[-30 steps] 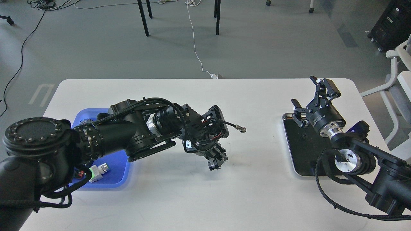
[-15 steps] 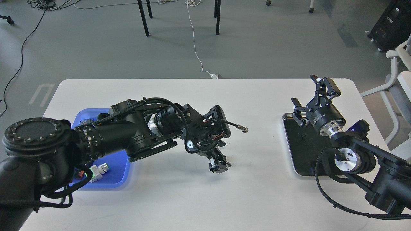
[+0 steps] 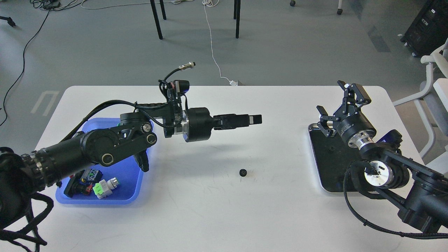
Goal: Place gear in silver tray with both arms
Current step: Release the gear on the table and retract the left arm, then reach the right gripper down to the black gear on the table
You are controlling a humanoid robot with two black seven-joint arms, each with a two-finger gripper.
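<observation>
A small black gear [image 3: 242, 172] lies alone on the white table, between the two arms. The silver tray [image 3: 330, 168] with its dark mirror-like floor sits at the right. My left gripper [image 3: 257, 119] is raised above the table, pointing right, up and behind the gear; it is seen side-on, so its fingers cannot be told apart. My right gripper [image 3: 338, 103] is open and empty, held over the far end of the silver tray.
A blue plastic tray [image 3: 131, 190] with several small parts stands at the left under my left arm. The table's front edge is out of view. A white chair [image 3: 435, 87] stands off the right side.
My left arm has swung up and back from its low pose over the table. The gear now lies on the table where the left gripper was. The right arm has barely moved.
</observation>
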